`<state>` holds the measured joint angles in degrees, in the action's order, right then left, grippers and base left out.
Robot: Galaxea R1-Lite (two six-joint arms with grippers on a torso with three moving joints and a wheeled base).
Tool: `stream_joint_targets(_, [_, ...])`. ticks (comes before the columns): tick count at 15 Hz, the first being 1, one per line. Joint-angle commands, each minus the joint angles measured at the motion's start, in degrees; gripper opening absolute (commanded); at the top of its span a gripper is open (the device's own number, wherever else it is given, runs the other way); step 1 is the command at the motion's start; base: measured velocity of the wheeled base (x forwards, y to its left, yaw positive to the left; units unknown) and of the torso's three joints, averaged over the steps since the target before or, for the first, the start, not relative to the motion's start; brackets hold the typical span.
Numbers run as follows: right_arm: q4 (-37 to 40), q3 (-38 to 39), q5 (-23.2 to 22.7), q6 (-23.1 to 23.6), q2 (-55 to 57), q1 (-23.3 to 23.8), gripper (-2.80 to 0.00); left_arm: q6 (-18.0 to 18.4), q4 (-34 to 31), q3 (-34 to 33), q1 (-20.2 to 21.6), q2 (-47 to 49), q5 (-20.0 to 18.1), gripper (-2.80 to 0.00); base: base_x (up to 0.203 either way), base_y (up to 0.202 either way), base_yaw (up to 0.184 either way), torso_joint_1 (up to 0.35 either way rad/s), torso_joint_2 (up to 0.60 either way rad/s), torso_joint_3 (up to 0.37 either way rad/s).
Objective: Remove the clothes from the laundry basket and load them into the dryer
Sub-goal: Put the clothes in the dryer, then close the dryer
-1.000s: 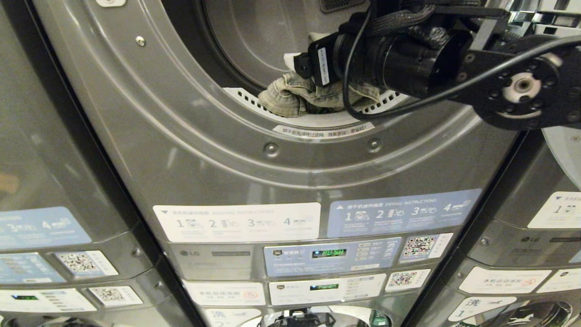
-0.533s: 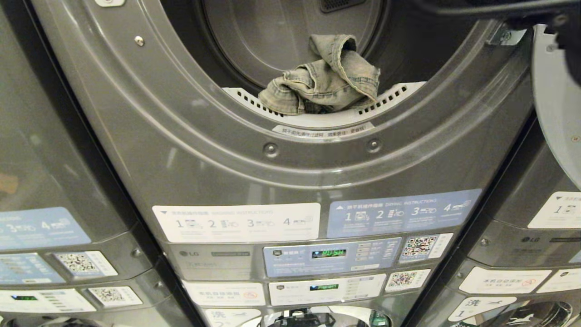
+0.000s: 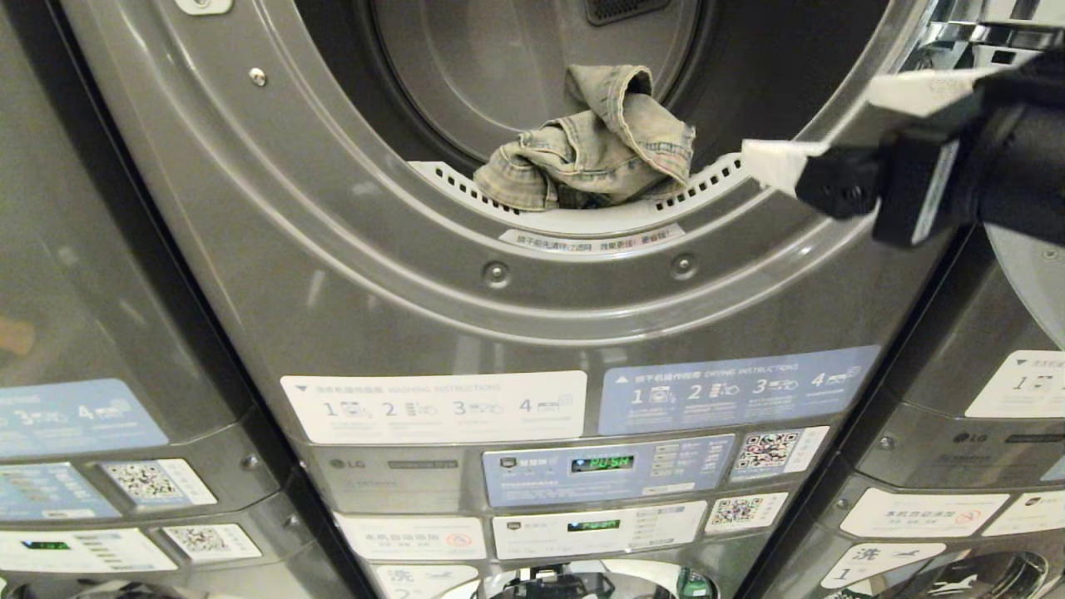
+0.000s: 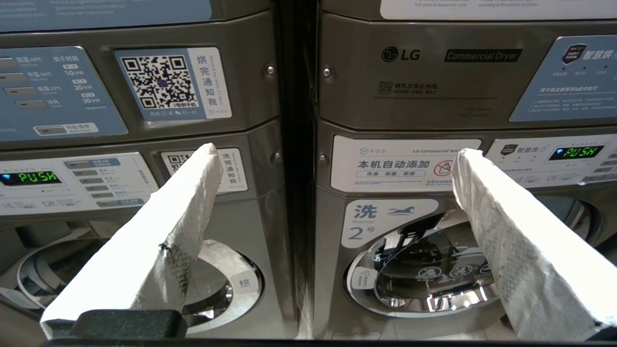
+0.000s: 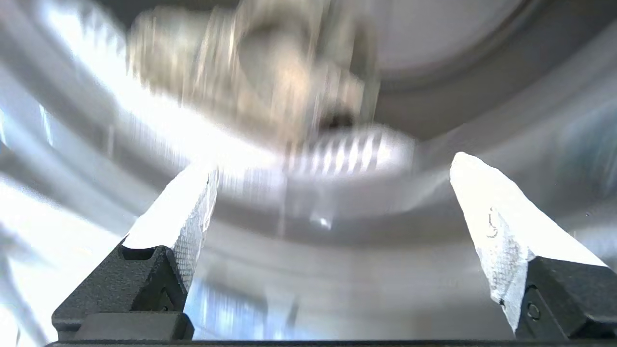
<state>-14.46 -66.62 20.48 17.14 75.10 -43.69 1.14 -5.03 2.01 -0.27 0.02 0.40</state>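
Denim garment (image 3: 591, 150) sits bunched at the front lip of the open dryer (image 3: 499, 274) drum, draped over the white perforated lint grille (image 3: 707, 179) at the bottom of the opening, part of it folded upward into the drum mouth; nothing is touching it. Right gripper (image 3: 819, 137) comes in from the right edge of the head view, just right of the garment and apart from it, in front of the right side of the door ring; white-padded fingers (image 5: 487, 212) spread wide, nothing between them. Its wrist camera is motion-blurred but shows the garment (image 5: 250, 72) and grille beyond the open jaws. Open dryer door (image 3: 1027, 274) is at the far right, behind the right arm. Left gripper (image 4: 332, 193) is parked low, out of the head view, fingers (image 4: 178, 217) spread and empty, facing the seam between two lower washers (image 4: 419, 270). Surroundings: instruction stickers (image 3: 433, 406) and a control panel (image 3: 607, 467) with a lit green display below the drum opening, QR labels (image 3: 770, 449) to its right, identical stacked machines (image 3: 91, 374) left and right. Laundry basket is not in any view. Door ring and raised lower lip of the opening stand between the right gripper and the drum interior.
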Motion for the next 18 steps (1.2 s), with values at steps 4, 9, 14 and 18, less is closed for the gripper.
stream_joint_targets(4, [-17.40, 23.16, 0.22, 3.48, -7.30, -0.23, -2.80, -0.09, 0.02, -0.08, 0.00, -0.02, 0.04, 0.00, 0.000, 0.000, 0.000, 0.000, 0.00, 0.000])
stream_joint_targets(9, [-23.00, 48.15, 0.30, 5.69, -9.42, 2.76, -2.80, -0.09, 0.02, 0.01, 0.00, -0.02, 0.04, 0.00, 0.000, 0.000, 0.000, 0.000, 0.00, 0.000])
stream_joint_targets(14, [-19.81, 66.83, 0.15, -9.65, -8.38, 4.61, -2.80, -0.09, 0.02, -0.06, 0.00, -0.04, 0.04, 0.00, 0.000, 0.000, 0.000, 0.000, 0.00, 0.000])
stream_joint_targets(18, [-2.79, 66.63, 1.99, -15.20, -11.09, 10.45, -2.80, -0.09, 0.02, -0.04, 0.00, -0.08, 0.04, 0.00, 0.000, 0.000, 0.000, 0.000, 0.00, 0.000])
